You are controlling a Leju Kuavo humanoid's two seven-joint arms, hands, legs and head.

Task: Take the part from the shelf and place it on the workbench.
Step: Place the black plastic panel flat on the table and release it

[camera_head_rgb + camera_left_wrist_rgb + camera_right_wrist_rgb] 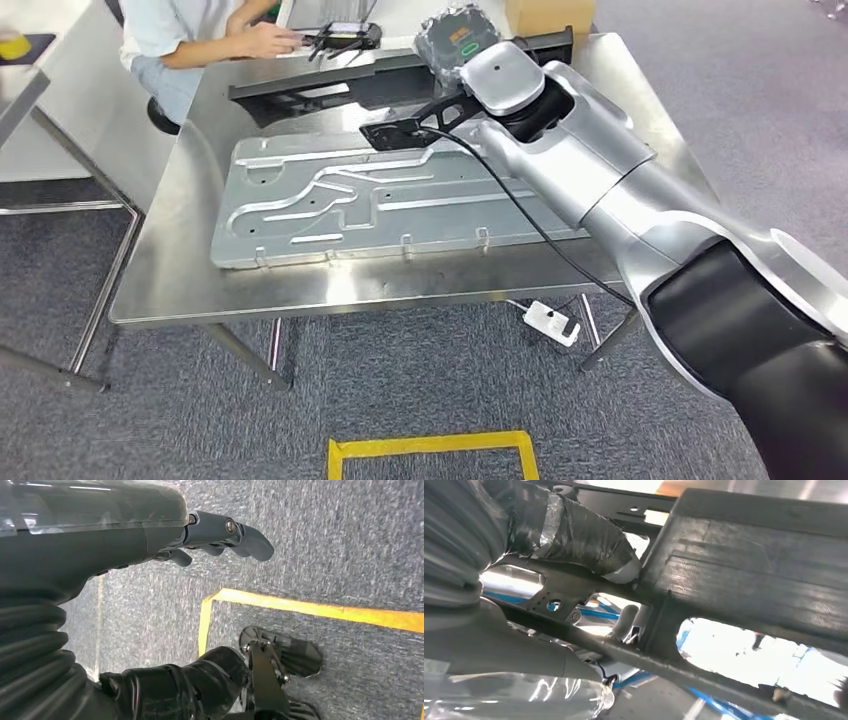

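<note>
Two hands, very differently placed. Right hand (574, 540), thumb wrapped in dark tape, clamped on a long black moulded plastic part (400, 80) with cut-out openings, thumb pressed to one face of a flat bar and a darker finger (624, 622) showing through an opening on the other side. Seen from the head camera, just beyond the silver wrist at the end of the right arm (600, 190), stretched forward over the far right of a shiny stainless-steel workbench (160, 290). Part lying lengthwise across the bench's far side, its right end sticking out to the right beyond the wrist; cannot tell whether resting fully on the surface or held just above it. Just nearer than the part, flat on the bench, a large pressed grey sheet-metal panel (330, 210) with raised ribs and small holes. Beyond the wrist, at the far edge, the right hand itself, wrapped in crinkled clear plastic, with a green mark. Across the bench, a seated person (190, 40) in a pale top, hand on a black device (345, 38). Left hand (220, 535) hanging over grey carpet (325, 535), holding nothing, fingers loosely curved and apart. Yellow tape outline (310, 609) on the carpet below, near the bench's front edge, and a white power strip (550, 322) under the bench.
</note>
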